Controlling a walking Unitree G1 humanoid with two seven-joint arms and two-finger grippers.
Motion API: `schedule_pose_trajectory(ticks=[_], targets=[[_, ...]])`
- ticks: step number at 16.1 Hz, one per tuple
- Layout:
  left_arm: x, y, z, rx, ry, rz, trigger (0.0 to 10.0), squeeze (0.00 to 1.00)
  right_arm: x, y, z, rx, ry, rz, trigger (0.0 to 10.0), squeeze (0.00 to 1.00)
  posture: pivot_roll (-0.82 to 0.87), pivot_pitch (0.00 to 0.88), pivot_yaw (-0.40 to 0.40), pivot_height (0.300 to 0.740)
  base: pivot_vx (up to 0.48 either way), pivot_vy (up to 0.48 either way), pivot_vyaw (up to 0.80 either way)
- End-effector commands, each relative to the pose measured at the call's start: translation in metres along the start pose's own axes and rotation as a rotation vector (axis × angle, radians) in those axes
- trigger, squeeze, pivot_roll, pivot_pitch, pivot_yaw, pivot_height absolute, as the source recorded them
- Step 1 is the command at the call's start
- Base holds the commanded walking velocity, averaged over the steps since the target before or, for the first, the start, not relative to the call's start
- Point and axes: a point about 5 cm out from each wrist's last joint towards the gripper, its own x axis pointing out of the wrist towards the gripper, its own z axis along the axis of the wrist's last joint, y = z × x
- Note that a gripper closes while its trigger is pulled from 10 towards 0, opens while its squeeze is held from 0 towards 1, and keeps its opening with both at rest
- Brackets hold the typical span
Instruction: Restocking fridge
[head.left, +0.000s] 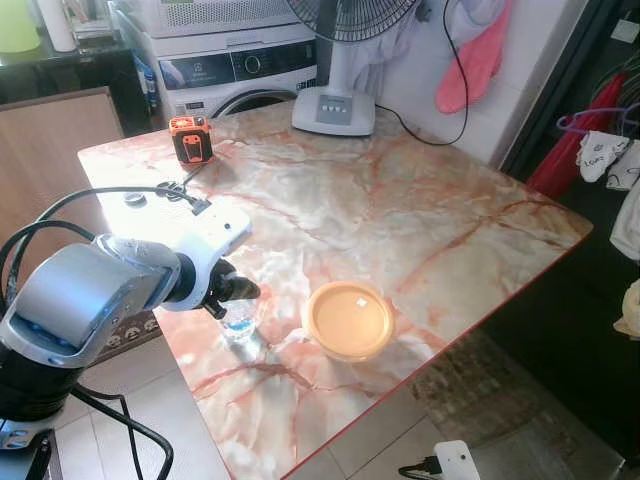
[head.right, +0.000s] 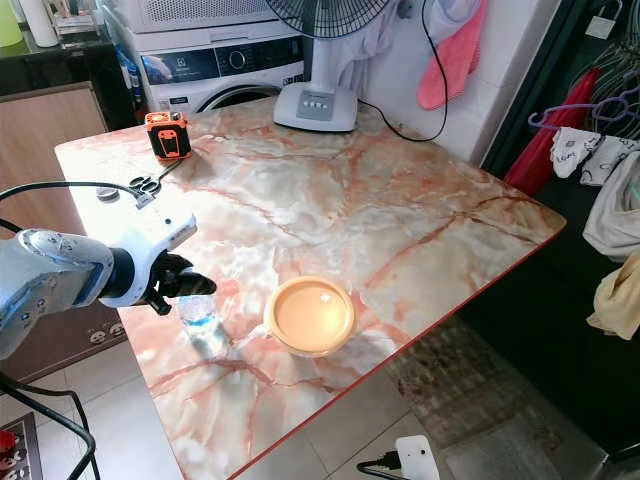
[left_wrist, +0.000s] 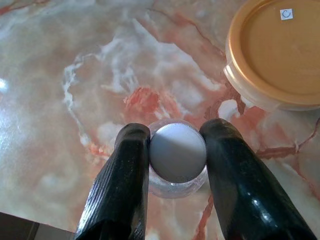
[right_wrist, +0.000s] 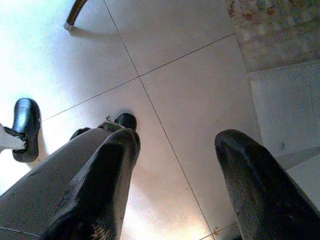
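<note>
Left gripper (left_wrist: 177, 150): both black fingers (left_wrist: 122, 190) are closed against the grey cap of a small clear water bottle (left_wrist: 178, 152), which stands upright on my marble table (head.left: 400, 220) near its left front edge. Just beside the bottle sits a round container with an orange lid (head.left: 348, 320), apart from it. Right gripper (right_wrist: 175, 165): fingers spread, holding nothing, hanging over the tiled floor (right_wrist: 190, 80).

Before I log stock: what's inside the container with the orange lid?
Cannot tell: the orange lid covers the container completely. Only a small white sticker shows on top.
</note>
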Motion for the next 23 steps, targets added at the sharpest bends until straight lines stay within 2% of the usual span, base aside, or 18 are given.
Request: schedule_pose_trajectory(ticks=[1, 2, 3, 4, 5, 6, 7, 11, 14, 23], targets=[[0.003, 0.0, -0.006, -0.01, 0.031, 0.002, 10.0, 0.0, 0.0, -0.003, 0.0, -0.005, 0.005, -0.007, 10.0, 0.0, 0.06, 0.0, -0.082, 0.74, 0.0, 0.0, 0.0], [0.004, 0.002, -0.006, -0.023, 0.025, 0.015, 10.0, 0.55, 0.0, -0.003, 0.0, -0.007, 0.005, -0.007, 10.0, 0.0, 0.06, 0.0, -0.084, 0.74, 0.0, 0.0, 0.0], [0.004, 0.003, -0.004, -0.038, 0.012, 0.019, 10.0, 0.84, 0.0, -0.003, 0.0, -0.008, 0.005, -0.006, 10.0, 0.0, 0.06, 0.0, -0.084, 0.74, 0.0, 0.0, 0.0], [0.004, 0.002, -0.001, -0.063, -0.015, 0.004, 10.0, 0.75, 0.0, -0.003, 0.0, -0.01, 0.005, -0.005, 10.0, 0.0, 0.06, 0.0, -0.084, 0.74, 0.0, 0.0, 0.0], [0.003, 0.001, 0.003, -0.093, -0.046, -0.015, 10.0, 0.72, 0.0, -0.003, 0.0, -0.011, 0.006, -0.005, 10.0, 0.0, 0.06, 0.0, -0.088, 0.74, 0.0, 0.0, 0.0], [0.003, 0.001, 0.006, -0.109, -0.063, -0.021, 10.0, 0.11, 0.0, -0.003, 0.0, -0.011, 0.006, -0.005, 10.0, 0.0, 0.06, 0.0, -0.088, 0.74, 0.0, 0.0, 0.0], [0.002, 0.002, 0.01, -0.142, -0.091, -0.026, 10.0, 0.0, 0.0, -0.003, 0.0, -0.012, 0.006, -0.004, 10.0, 0.0, 0.06, 0.0, -0.09, 0.74, 0.0, 0.0, 0.0], [0.001, 0.006, 0.006, -0.126, -0.057, 0.013, 10.0, 0.0, -0.001, -0.004, 0.0, -0.011, 0.007, -0.004, 10.0, 0.0, 0.06, 0.0, -0.092, 0.74, 0.0, 0.0, 0.0], [-0.004, 0.009, 0.0, -0.067, -0.011, 0.04, 10.0, 0.0, -0.001, -0.004, 0.0, -0.013, 0.007, -0.002, 10.0, 0.0, 0.07, 0.0, -0.091, 0.74, 0.0, 0.0, 0.0], [-0.004, 0.008, -0.003, -0.052, 0.005, 0.025, 10.0, 0.0, -0.001, -0.004, 0.0, -0.011, 0.008, 0.001, 10.0, 0.0, 0.07, 0.0, -0.09, 0.74, 0.0, 0.0, 0.0]])
